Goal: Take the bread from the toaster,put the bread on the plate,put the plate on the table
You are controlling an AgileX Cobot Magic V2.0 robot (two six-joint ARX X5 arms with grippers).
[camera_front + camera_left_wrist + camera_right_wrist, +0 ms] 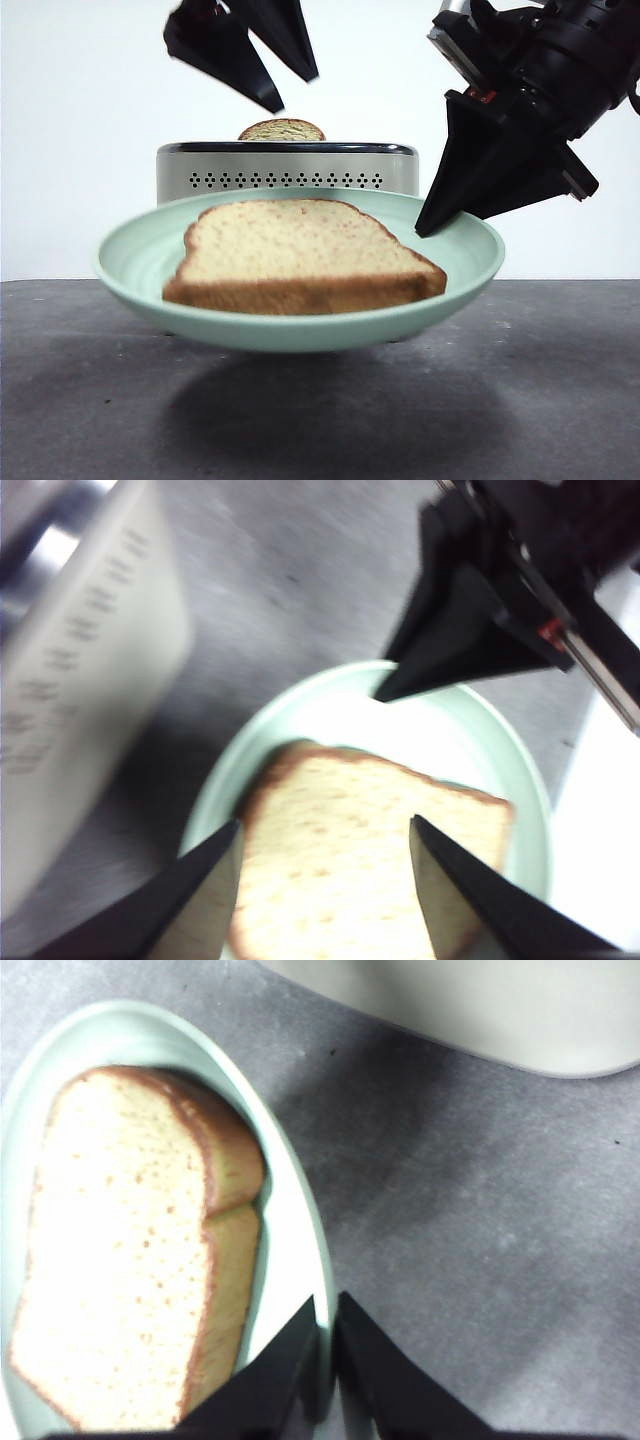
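Observation:
The bread (300, 255) lies flat on the mint-green plate (130, 270), which hangs level a little above the table (80, 400), casting a shadow below. My right gripper (428, 226) is shut on the plate's right rim; in the right wrist view its jaws (325, 1305) pinch the plate's rim (290, 1190) beside the bread (120, 1260). My left gripper (296, 92) hangs open above the plate in front of the cream toaster (290, 170). In the left wrist view its jaws (325, 825) stand apart over the bread (340, 900), holding nothing.
Another slice's domed brown top (282, 130) sticks out of the toaster behind the plate. The toaster's side (80, 680) is close to the left gripper. Dark table (480, 1210) lies between plate and toaster (470, 1000).

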